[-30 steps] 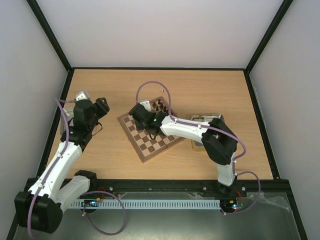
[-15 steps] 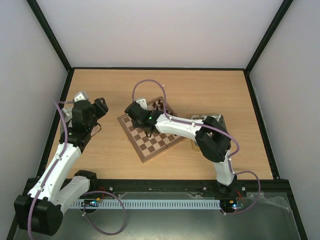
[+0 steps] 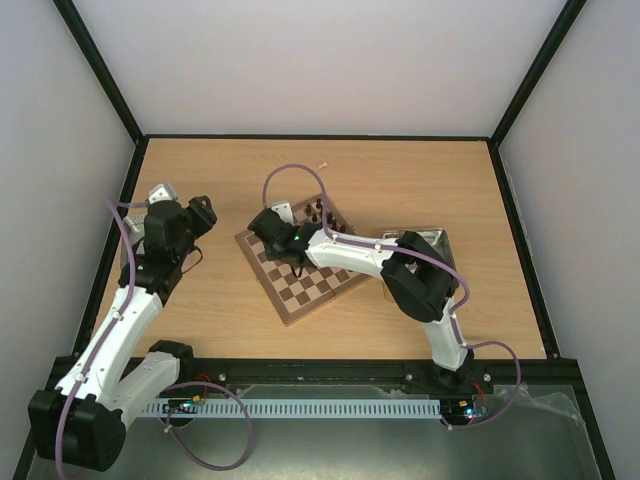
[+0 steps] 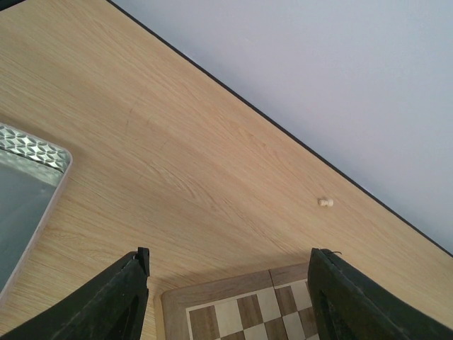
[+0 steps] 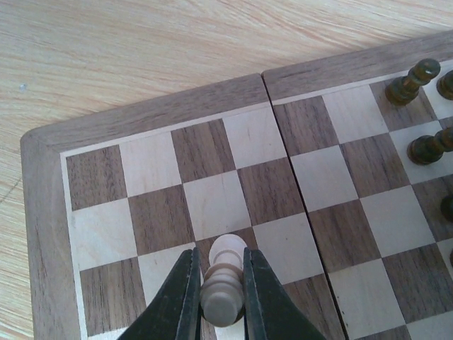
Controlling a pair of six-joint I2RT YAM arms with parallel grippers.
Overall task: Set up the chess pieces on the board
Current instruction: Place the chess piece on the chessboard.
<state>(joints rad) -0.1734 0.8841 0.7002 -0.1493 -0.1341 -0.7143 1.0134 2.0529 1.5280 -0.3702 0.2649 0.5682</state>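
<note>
The chessboard (image 3: 300, 272) lies tilted mid-table; it also shows in the right wrist view (image 5: 42, 234) and the left wrist view (image 4: 233, 312). My right gripper (image 5: 219, 283) is shut on a light cream chess piece (image 5: 225, 290), held over a dark square near the board's far left corner; in the top view it is at the board's left part (image 3: 272, 228). A cream piece (image 3: 323, 164) lies loose on the table behind the board, seen also in the left wrist view (image 4: 325, 202). My left gripper (image 4: 226, 283) is open and empty, left of the board (image 3: 200, 215).
Dark brown chessmen (image 3: 320, 212) stand on the board's far corner, also in the right wrist view (image 5: 414, 78). A metal tin (image 3: 425, 240) lies right of the board. A metal tray (image 4: 28, 191) lies by the table's left edge under my left arm.
My right gripper has moved a little left and farther back over the board with the cream piece. My left arm has hardly moved.
</note>
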